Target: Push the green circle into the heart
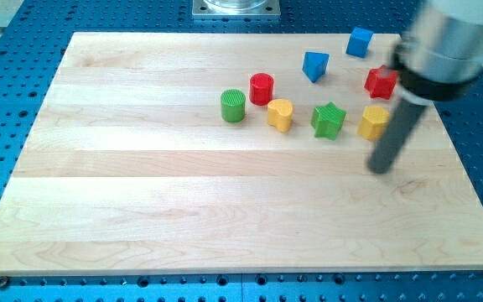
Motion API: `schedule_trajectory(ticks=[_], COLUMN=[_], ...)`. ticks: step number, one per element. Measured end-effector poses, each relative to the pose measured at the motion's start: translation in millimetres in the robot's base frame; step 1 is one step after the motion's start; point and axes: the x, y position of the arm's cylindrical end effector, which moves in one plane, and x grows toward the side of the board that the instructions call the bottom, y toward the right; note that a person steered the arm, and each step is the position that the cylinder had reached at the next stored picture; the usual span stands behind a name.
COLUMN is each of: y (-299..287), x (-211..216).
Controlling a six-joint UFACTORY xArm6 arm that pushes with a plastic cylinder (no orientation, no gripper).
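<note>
My tip (380,169) right of green circle (233,106).

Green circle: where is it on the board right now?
The green circle sits in the camera view's upper middle, just left of the red cylinder and the yellow heart, far left of my tip.

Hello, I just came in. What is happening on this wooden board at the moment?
A robot arm with a dark rod is to push the green circle into the yellow heart. My tip rests at the view's right, below the other yellow block, touching nothing. The green circle sits left of the heart, apart from it, near the red cylinder.
</note>
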Motion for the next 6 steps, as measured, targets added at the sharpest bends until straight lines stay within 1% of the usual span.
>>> schedule_trajectory(ticks=[1, 2, 3, 4, 5, 6], y=[-137, -191, -190, -203, -184, -122], x=[-7, -54, -87, -115, -103, -60])
